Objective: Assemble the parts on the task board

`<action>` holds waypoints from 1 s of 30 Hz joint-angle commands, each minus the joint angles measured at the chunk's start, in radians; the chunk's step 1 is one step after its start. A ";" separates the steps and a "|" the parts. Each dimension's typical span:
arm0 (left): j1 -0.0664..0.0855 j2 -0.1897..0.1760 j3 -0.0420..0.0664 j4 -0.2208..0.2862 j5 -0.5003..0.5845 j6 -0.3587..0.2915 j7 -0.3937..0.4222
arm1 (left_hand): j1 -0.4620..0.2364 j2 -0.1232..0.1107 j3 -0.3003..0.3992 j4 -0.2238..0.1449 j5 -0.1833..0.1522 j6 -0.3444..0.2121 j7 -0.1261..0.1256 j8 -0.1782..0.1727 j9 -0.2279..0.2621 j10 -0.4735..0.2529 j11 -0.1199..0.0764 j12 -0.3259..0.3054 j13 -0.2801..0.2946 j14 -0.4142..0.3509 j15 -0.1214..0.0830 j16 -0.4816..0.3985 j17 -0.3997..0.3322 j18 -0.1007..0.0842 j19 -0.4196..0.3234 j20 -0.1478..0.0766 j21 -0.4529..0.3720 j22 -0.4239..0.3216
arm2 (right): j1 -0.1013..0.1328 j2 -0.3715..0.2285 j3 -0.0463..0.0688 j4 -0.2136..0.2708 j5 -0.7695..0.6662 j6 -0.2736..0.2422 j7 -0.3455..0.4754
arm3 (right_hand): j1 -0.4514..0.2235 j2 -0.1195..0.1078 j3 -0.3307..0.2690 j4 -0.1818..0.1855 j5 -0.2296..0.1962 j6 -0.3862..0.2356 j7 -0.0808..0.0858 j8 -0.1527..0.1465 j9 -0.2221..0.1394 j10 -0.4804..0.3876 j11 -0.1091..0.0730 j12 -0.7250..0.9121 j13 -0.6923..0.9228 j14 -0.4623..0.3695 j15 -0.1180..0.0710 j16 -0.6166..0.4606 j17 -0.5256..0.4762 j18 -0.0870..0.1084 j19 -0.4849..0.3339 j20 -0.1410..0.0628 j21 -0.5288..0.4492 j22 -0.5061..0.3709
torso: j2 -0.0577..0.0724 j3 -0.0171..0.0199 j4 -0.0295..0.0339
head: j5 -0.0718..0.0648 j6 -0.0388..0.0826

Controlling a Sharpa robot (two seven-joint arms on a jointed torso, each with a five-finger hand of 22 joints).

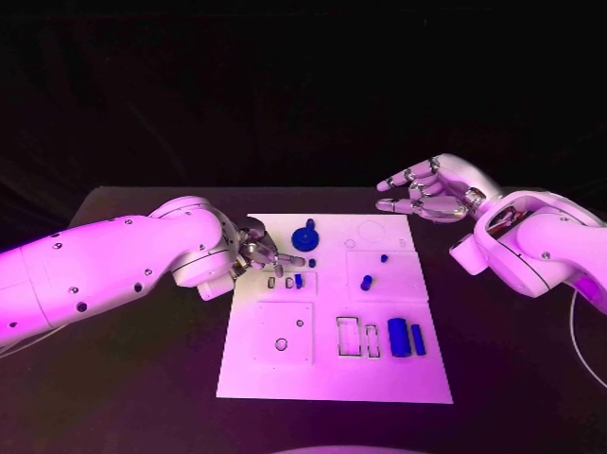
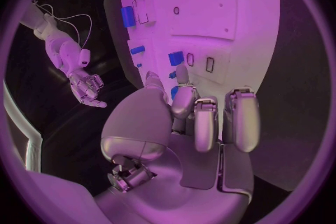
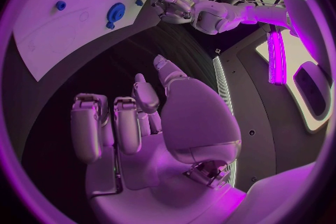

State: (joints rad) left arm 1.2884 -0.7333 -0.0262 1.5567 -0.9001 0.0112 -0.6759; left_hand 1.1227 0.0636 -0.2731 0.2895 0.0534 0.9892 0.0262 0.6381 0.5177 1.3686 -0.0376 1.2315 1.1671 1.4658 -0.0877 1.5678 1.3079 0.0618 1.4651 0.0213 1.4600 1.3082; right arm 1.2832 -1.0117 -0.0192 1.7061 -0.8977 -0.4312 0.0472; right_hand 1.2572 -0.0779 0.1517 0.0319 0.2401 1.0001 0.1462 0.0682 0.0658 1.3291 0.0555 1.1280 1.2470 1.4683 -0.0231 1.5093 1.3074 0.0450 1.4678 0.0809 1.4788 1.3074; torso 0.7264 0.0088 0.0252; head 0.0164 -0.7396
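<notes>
Left hand (image 1: pixel 260 253): we hold nothing, fingers loosely apart over the task board's (image 1: pixel 269 378) left edge, just beside small blue parts (image 1: pixel 298 280). Right hand (image 1: pixel 426 194): open, empty, off the board above the worktop (image 1: pixel 140 378). Step: we judge picking a part; next needs a fine pinch.

one task board (image 1: pixel 334 374); about eight blue parts (image 1: pixel 398 337); two hands (image 1: pixel 424 192).
</notes>
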 commanded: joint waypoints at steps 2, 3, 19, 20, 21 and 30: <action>0.003 0.028 -0.001 -0.029 -0.046 0.070 -0.082 | 0.003 0.011 -0.009 -0.001 -0.006 -0.012 0.001 0.009 0.011 0.001 -0.002 0.004 0.001 0.105 -0.008 0.003 0.263 -0.021 0.023 -0.008 0.004 0.067 | 0.000 0.004 0.000 -0.003 -0.001 0.021 -0.008 | 0.007 0.002 -0.007 -0.001 0.008 -0.001 -0.003 0.005 0.002 -0.007 0.000 -0.007 -0.002 0.074 0.004 -0.006 0.137 0.000 0.002 0.005 -0.006 0.049 | 0.000 -0.0007 -0.0001 | 0.004 -0.003; 0.003 0.036 -0.002 -0.037 -0.050 0.077 -0.084 | 0.010 0.014 -0.009 -0.002 -0.006 -0.016 0.001 0.012 0.016 0.001 -0.002 0.005 0.002 0.105 -0.008 0.003 0.263 -0.021 0.023 -0.007 0.004 0.068 | 0.000 0.004 0.000 -0.004 -0.001 0.021 -0.009 | 0.007 0.002 -0.007 -0.001 0.008 -0.001 -0.003 0.005 0.002 -0.007 0.000 -0.007 -0.002 0.074 0.004 -0.006 0.137 0.000 0.002 0.005 -0.006 0.049 | 0.000 -0.0012 0.0002 | 0.004 -0.003; 0.004 0.113 -0.009 -0.112 -0.078 0.168 -0.115 | 0.017 0.015 -0.017 0.000 -0.006 -0.026 0.002 0.020 0.033 0.001 -0.001 0.007 0.006 0.105 -0.007 0.003 0.263 -0.022 0.025 -0.007 0.009 0.076 | 0.000 0.009 0.000 -0.010 -0.005 0.030 -0.018 | 0.004 0.002 -0.011 0.001 0.016 -0.001 -0.003 0.005 0.001 -0.008 0.000 -0.008 -0.005 0.073 0.004 -0.007 0.136 0.001 0.001 0.005 -0.007 0.047 | 0.001 -0.0028 0.0007 | 0.006 -0.011; 0.004 0.116 -0.009 -0.114 -0.078 0.169 -0.115 | 0.017 0.015 -0.017 0.000 -0.006 -0.026 0.002 0.020 0.033 0.001 -0.001 0.007 0.006 0.105 -0.007 0.003 0.263 -0.022 0.025 -0.007 0.009 0.076 | 0.000 0.010 0.000 -0.010 -0.005 0.031 -0.018 | 0.004 0.002 -0.012 0.001 0.016 -0.001 -0.003 0.005 0.001 -0.008 0.000 -0.008 -0.005 0.073 0.004 -0.007 0.136 0.001 0.001 0.005 -0.007 0.047 | 0.001 -0.0027 0.0003 | 0.006 -0.012; 0.004 0.118 -0.010 -0.116 -0.078 0.170 -0.114 | 0.017 0.015 -0.017 0.000 -0.006 -0.026 0.002 0.020 0.033 0.001 -0.001 0.007 0.006 0.105 -0.007 0.003 0.263 -0.022 0.025 -0.007 0.009 0.076 | 0.000 0.011 0.000 -0.011 -0.005 0.031 -0.018 | 0.003 0.002 -0.012 0.001 0.017 -0.001 -0.003 0.005 0.001 -0.008 0.000 -0.008 -0.005 0.073 0.004 -0.007 0.136 0.001 0.001 0.005 -0.007 0.047 | 0.001 -0.0027 0.0000 | 0.007 -0.013; 0.004 0.129 -0.011 -0.122 -0.079 0.175 -0.114 | 0.023 0.018 -0.019 -0.002 -0.006 -0.027 0.001 0.026 0.042 0.003 -0.002 0.011 0.010 0.105 -0.007 0.003 0.263 -0.023 0.027 -0.007 0.012 0.082 | 0.000 0.016 0.000 -0.015 -0.005 0.036 -0.018 | 0.003 0.002 -0.012 0.001 0.017 -0.001 -0.003 0.005 0.001 -0.008 0.000 -0.008 -0.005 0.073 0.004 -0.007 0.136 0.001 0.001 0.005 -0.007 0.047 | 0.000 -0.0025 0.0009 | 0.006 -0.017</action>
State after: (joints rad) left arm 1.2911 -0.6077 -0.0370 1.4349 -0.9722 0.1582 -0.6968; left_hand 1.1373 0.0770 -0.2867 0.2865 0.0534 0.9677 0.0261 0.6587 0.5587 1.3685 -0.0375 1.2354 1.1768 1.4658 -0.0876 1.5678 1.3075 0.0470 1.4650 0.0215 1.4677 1.3078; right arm 1.2835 -0.9973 -0.0195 1.6915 -0.8978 -0.4120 0.0306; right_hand 1.2571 -0.0779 0.1463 0.0318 0.2517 1.0001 0.1462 0.0682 0.0657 1.3293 0.0556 1.1229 1.2432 1.4683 -0.0231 1.5048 1.3081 0.0450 1.4678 0.0809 1.4750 1.3079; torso 0.7267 0.0060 0.0253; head 0.0226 -0.7559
